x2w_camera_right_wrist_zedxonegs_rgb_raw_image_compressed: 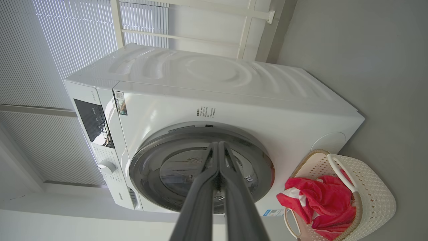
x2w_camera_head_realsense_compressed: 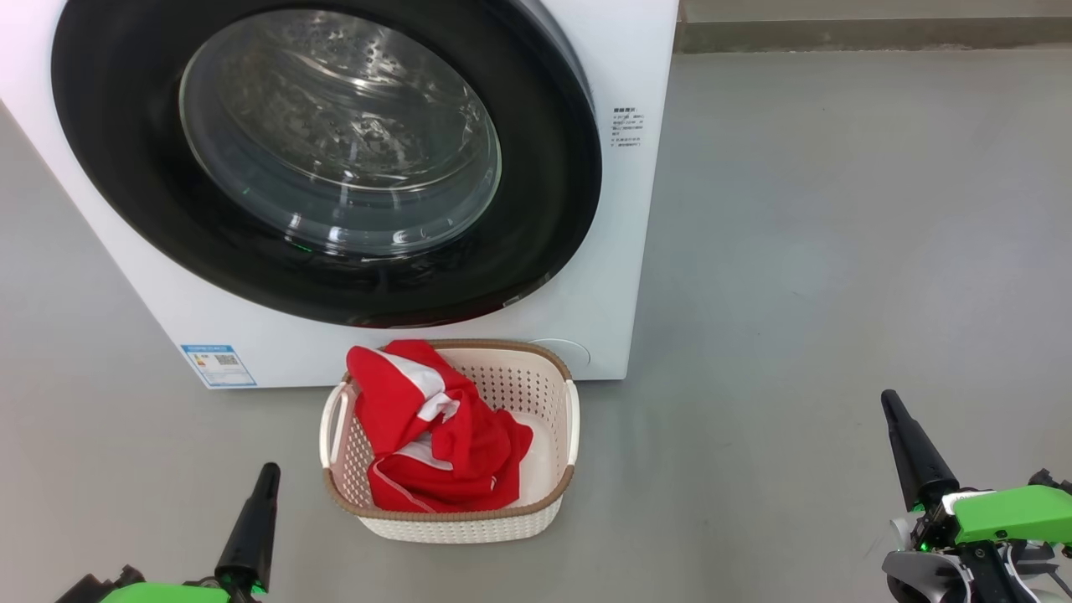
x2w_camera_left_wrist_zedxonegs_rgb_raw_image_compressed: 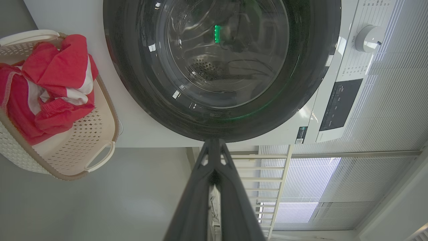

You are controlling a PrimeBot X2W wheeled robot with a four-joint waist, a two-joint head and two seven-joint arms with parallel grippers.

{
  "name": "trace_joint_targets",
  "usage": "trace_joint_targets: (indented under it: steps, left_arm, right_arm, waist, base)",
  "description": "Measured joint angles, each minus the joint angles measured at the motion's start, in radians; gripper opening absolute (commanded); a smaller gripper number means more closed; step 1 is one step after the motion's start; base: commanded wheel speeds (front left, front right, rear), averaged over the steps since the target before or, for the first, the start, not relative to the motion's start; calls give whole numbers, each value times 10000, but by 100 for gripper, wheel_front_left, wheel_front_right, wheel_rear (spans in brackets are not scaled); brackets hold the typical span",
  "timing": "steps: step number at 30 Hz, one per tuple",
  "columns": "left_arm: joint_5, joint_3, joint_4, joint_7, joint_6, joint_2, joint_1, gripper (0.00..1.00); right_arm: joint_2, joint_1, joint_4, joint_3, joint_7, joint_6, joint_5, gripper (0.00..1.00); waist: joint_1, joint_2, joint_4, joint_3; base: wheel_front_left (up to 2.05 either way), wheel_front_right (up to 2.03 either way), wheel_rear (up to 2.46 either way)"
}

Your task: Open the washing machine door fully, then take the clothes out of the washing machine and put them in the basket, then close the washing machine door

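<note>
**Clothes in the basket, door shut against the machine**

We see the washing machine (x2w_camera_head_realsense_compressed: 624, 251) standing white and boxy on the grey floor (x2w_camera_head_realsense_compressed: 837, 251). The washing machine door (x2w_camera_head_realsense_compressed: 335, 159) lies flat against its front, the glossy black rim covering the opening and the steel drum showing through the glass bowl. The basket (x2w_camera_head_realsense_compressed: 469, 526) sits on the floor just in front of the machine, below the door's lower edge and to the right of the small blue label (x2w_camera_head_realsense_compressed: 218, 366). The clothes (x2w_camera_head_realsense_compressed: 435, 435) lie bunched inside the basket, red with white panels. They are heaped toward its left side and rise a little above the rim at the back left corner. The right part of the basket's bottom is bare.

Our left gripper (x2w_camera_head_realsense_compressed: 268, 473) is at the lower left of the head view, beside the basket but not touching it. Its jaws are pressed together with nothing between them. Our right gripper (x2w_camera_head_realsense_compressed: 889, 402) is at the lower right, well apart from the basket, and its jaws are likewise together and empty. In both wrist views the joined fingers point toward the door. The left wrist view also shows the control dial (x2w_camera_left_wrist_zedxonegs_rgb_raw_image_compressed: 367, 37) on the machine's panel.
</note>
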Motion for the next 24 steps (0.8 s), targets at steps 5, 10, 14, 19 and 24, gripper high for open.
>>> trace_joint_targets:
  steps: [5,10,14,19,24]
  left_arm:
    - [0,0,0,0,0,0,0,0]
    - [0,0,0,0,0,0,0,0]
    - [0,0,0,0,0,0,0,0]
    - [0,0,0,0,0,0,0,0]
    - [0,0,0,0,0,0,0,0]
  right_arm:
    - [0,0,0,-2,0,0,0,0]
    - [2,0,0,-4,0,0,0,0]
    - [4,0,0,-6,0,0,0,0]
    - [4,0,0,-8,0,0,0,0]
    - [6,0,0,-10,0,0,0,0]
  waist:
    - [0,0,0,0]
    - [0,0,0,0]
    - [0,0,0,0]
    - [0,0,0,0]
    - [0,0,0,0]
  base:
    - [0,0,0]
    - [0,0,0]
    - [0,0,0]
    - [0,0,0]
    - [0,0,0]
